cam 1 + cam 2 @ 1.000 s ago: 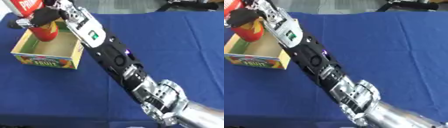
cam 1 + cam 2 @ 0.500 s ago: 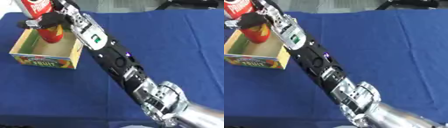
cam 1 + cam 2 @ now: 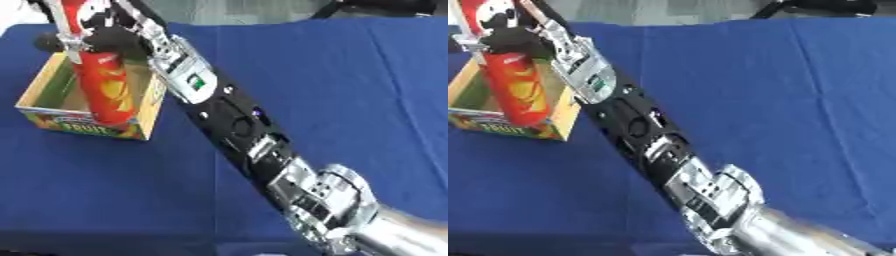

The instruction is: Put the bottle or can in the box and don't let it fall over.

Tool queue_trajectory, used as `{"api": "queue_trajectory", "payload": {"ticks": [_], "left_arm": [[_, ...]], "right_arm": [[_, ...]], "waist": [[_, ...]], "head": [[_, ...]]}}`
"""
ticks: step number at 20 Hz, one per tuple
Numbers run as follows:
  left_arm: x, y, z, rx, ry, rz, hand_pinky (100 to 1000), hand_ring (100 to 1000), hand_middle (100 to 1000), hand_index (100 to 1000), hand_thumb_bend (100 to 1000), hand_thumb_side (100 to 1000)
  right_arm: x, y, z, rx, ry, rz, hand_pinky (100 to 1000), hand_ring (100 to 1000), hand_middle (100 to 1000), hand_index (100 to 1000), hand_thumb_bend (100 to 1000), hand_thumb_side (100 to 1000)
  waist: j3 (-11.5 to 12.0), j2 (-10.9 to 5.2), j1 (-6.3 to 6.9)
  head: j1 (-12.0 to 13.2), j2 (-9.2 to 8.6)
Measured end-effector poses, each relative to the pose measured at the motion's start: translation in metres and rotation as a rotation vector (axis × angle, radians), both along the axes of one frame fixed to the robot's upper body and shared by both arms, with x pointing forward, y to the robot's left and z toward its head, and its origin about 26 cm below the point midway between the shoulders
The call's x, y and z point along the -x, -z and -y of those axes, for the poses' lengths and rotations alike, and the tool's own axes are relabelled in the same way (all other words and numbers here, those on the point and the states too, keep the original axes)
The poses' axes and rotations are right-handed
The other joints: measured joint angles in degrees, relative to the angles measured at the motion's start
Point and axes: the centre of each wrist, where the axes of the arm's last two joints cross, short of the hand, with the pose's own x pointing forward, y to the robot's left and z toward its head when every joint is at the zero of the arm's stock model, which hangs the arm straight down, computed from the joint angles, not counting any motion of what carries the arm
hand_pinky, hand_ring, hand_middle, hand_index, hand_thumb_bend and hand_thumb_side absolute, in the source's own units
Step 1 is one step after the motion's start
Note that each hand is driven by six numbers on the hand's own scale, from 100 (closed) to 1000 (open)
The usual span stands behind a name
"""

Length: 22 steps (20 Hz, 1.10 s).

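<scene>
Here the right hand (image 3: 96, 37) of the robot is at the far left of the table, and its black fingers are curled around the upper part of a tall red can (image 3: 105, 87). The can is a long cylinder with a smooth, printed surface, red with yellow shapes in the middle and a white and red band near the top. It hangs below the hand and leans a little, the top toward the far left and the bottom toward the near side. Its lower end is over the front rim of the box (image 3: 52, 117), but whether it touches the rim cannot be seen.

The box is directly under the hand. It is a small open carton of cardboard with tan and green inner walls and a colourful printed front with the word FRUIT. The can is close to the near right corner of the box.

From the hand the right arm (image 3: 236, 130) runs down to the lower right corner. It is long and black with hard flat covers, a small green mark near the wrist, and shiny silver joints near the elbow.

Everything is on a table covered with a dark blue cloth (image 3: 350, 100), which looks soft and matte.
</scene>
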Motion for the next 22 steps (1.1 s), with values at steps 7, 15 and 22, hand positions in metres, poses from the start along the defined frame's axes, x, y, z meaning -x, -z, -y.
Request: {"api": "queue_trajectory", "payload": {"ticks": [7, 15, 22], "left_arm": [[0.0, 0.0, 0.0, 0.0, -0.001, -0.002, 721, 1000, 911, 848, 495, 889], [0.001, 0.002, -0.001, 0.0, -0.002, -0.005, 722, 1000, 912, 848, 495, 891], [0.002, 0.002, -0.001, -0.001, 0.0, -0.007, 723, 1000, 912, 848, 496, 892]], "right_arm": [[-0.002, -0.001, 0.005, 0.02, 0.039, 0.012, 926, 1000, 1000, 956, 1000, 438], [-0.005, -0.005, 0.014, 0.014, 0.066, 0.019, 924, 1000, 1000, 956, 1000, 422], [-0.006, -0.009, 0.017, -0.01, 0.096, 0.026, 931, 1000, 1000, 963, 1000, 409]], "waist": [[-0.1, -0.01, 0.02], [-0.5, -0.04, 0.05], [-0.7, -0.05, 0.08]], "head": [[0.1, 0.0], [0.4, 0.0], [0.5, 0.0]]}}
